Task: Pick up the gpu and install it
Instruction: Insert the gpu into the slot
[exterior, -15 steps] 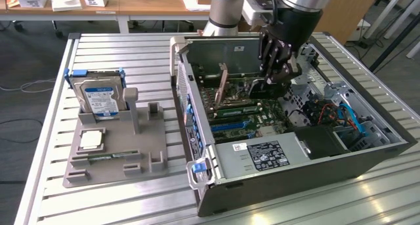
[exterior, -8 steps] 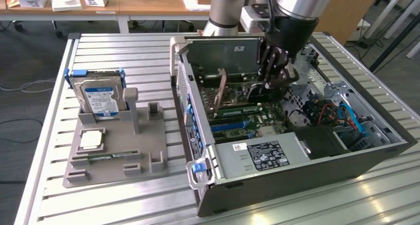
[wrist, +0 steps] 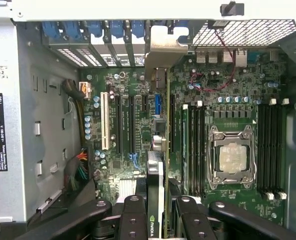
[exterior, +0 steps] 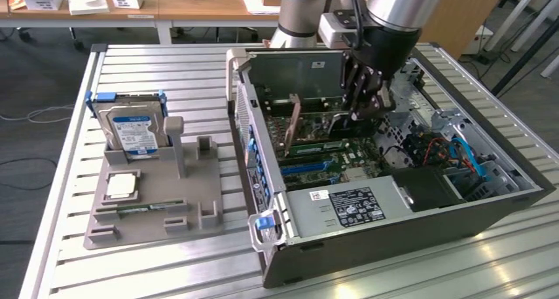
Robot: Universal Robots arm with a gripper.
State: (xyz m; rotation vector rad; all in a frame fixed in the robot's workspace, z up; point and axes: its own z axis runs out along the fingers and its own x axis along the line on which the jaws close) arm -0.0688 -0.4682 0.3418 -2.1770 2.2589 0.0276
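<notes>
My gripper (exterior: pixel 362 110) reaches down into the open computer case (exterior: pixel 489 211) and is shut on the gpu (exterior: pixel 296 120). In the wrist view the gpu (wrist: pixel 155 172) appears edge-on as a thin dark card, clamped between my black fingers (wrist: pixel 133 216). Its grey metal bracket (wrist: pixel 162 46) stands at the case's rear slot openings. The card hangs upright just over the green motherboard (wrist: pixel 227 100), in line with the long expansion slots (wrist: pixel 122 125). Whether its lower edge touches a slot is hidden.
A grey fixture (exterior: pixel 148 224) on the slatted table, at the exterior view's left, holds a silver blue-labelled hard drive (exterior: pixel 133 130), a square processor (exterior: pixel 120 186) and a narrow memory stick (exterior: pixel 144 207). Inside the case are a power supply (exterior: pixel 345 207), cables (exterior: pixel 463 158) and the processor socket (wrist: pixel 231 156).
</notes>
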